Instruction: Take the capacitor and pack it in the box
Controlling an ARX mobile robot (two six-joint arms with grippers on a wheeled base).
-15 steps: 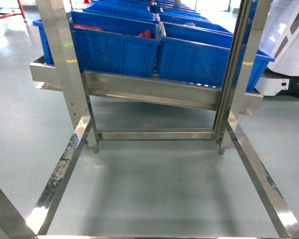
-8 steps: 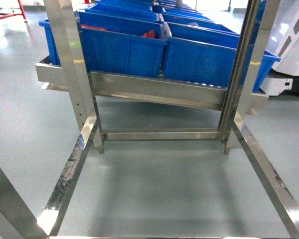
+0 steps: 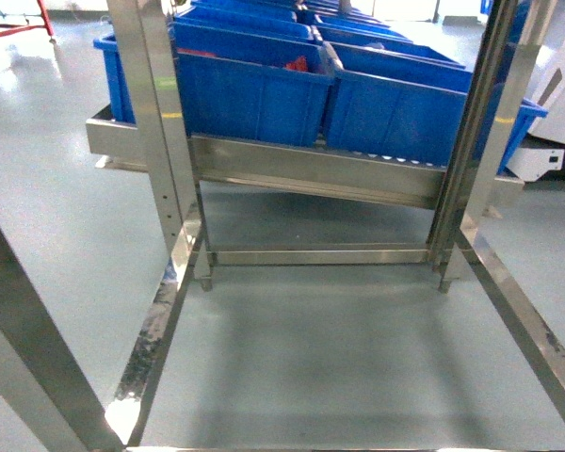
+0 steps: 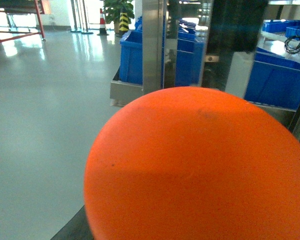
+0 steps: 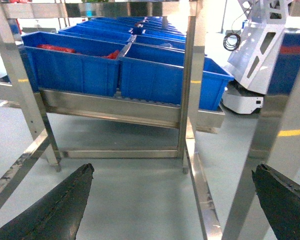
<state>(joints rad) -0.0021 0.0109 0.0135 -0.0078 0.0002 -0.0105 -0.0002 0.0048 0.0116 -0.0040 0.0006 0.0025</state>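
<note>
No packing has begun, as far as the views show. The pink box is not in sight anywhere. Ahead stands a steel rack (image 3: pixel 169 179) carrying blue bins (image 3: pixel 254 89), some with red contents too small to identify. The right claw (image 5: pixel 175 200) gapes wide and holds nothing. The left claw most likely holds the capacitor: an orange ball (image 4: pixel 200 165) fills its camera. The packing remains.

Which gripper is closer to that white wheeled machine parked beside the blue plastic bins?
Probably the right. The right gripper, jaws wide apart, faces the white wheeled machine ahead to its right. The left gripper is hidden: an orange round thing fills its camera view.
</note>
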